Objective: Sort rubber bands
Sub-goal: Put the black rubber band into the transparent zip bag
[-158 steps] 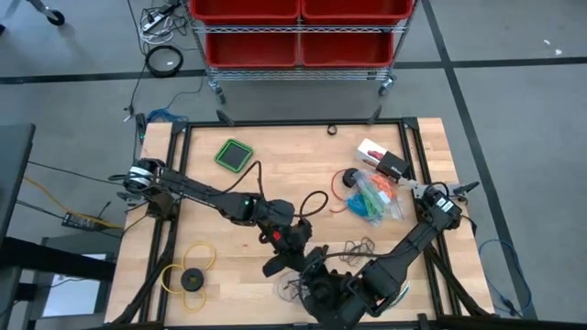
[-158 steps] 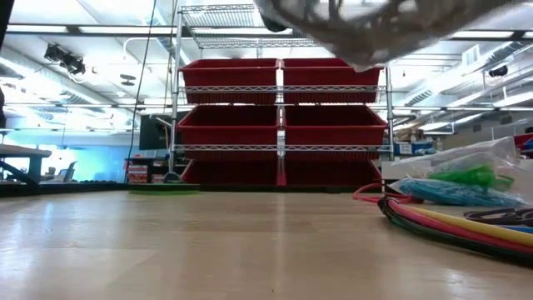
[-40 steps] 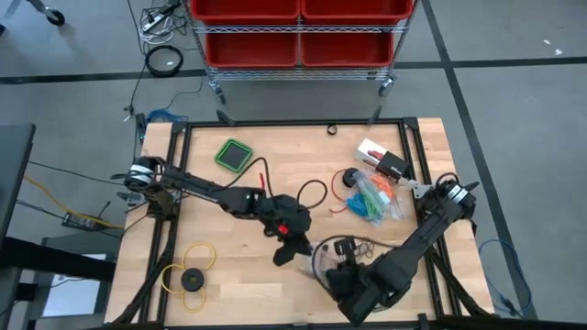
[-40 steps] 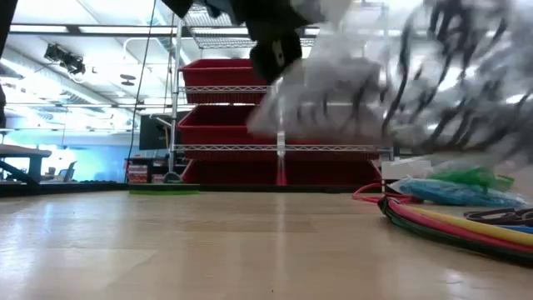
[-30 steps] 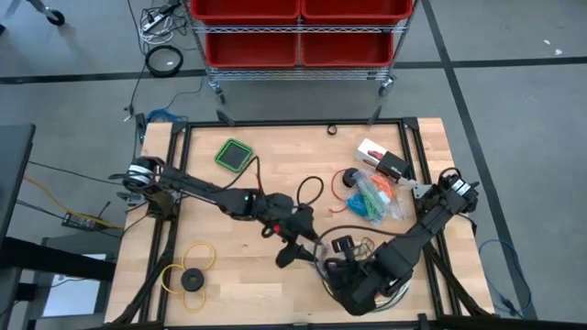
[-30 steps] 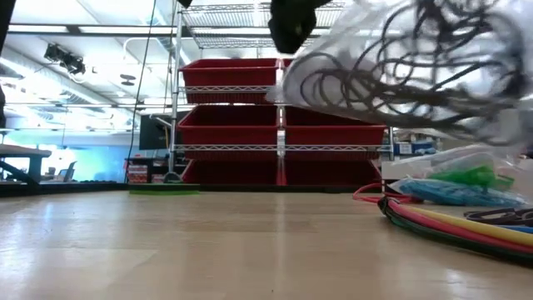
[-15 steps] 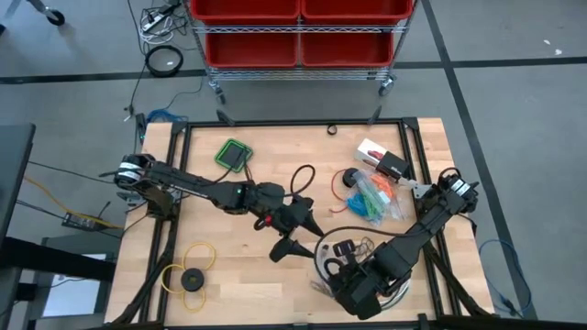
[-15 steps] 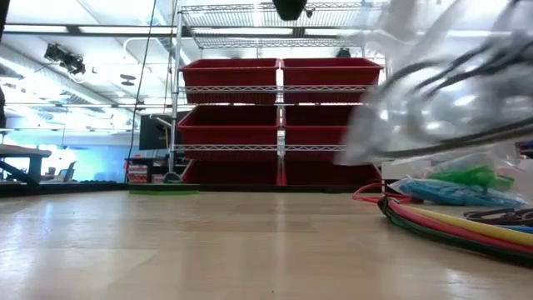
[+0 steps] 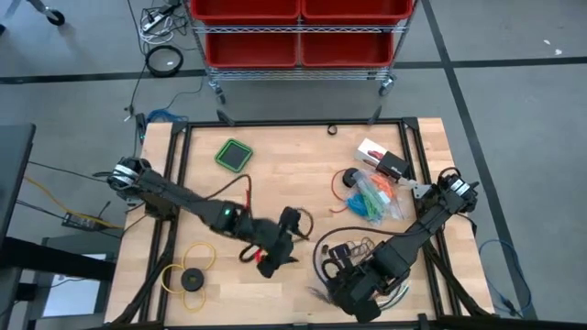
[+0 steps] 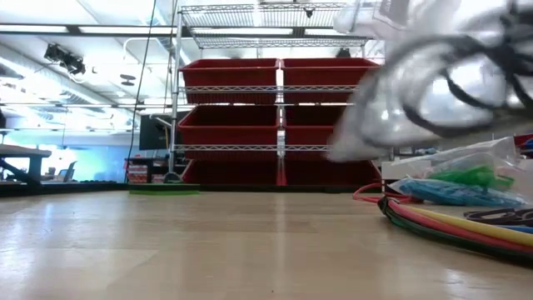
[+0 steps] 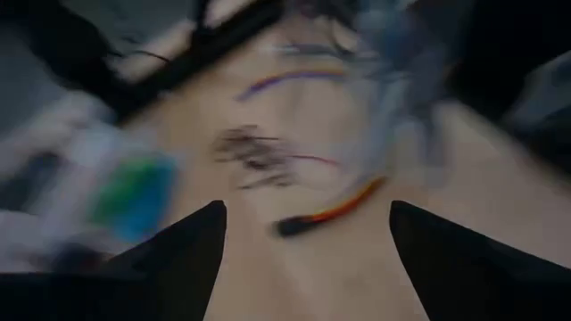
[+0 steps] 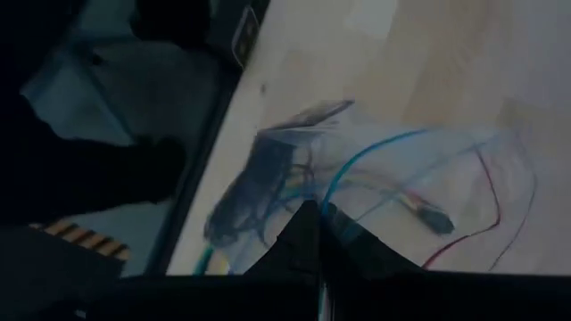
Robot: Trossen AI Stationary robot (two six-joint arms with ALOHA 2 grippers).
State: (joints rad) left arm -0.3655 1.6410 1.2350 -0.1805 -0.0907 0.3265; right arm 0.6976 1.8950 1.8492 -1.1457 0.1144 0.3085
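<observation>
- Right gripper (image 9: 344, 275): near right of table (image 9: 303, 174), jaws closed on clear bag (image 10: 441, 92) of dark rubber bands (image 10: 466, 75).
- Left gripper (image 9: 266, 261): near centre, jaws open, empty.

Wood table (image 9: 293, 156) w/ green square pad (image 9: 234, 154), yellow ring (image 9: 190, 259) w/ black disc (image 9: 193, 279), bagged rubber bands (image 9: 373, 199), coloured cables (image 10: 454, 225)

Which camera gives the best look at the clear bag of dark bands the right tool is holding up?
The low view: the clear bag hangs close, dark loops visible through it, though motion-smeared. The high view mostly hides it under the right tool. The right wrist view shows a dark clump through plastic; the left wrist view is too blurred.
</observation>
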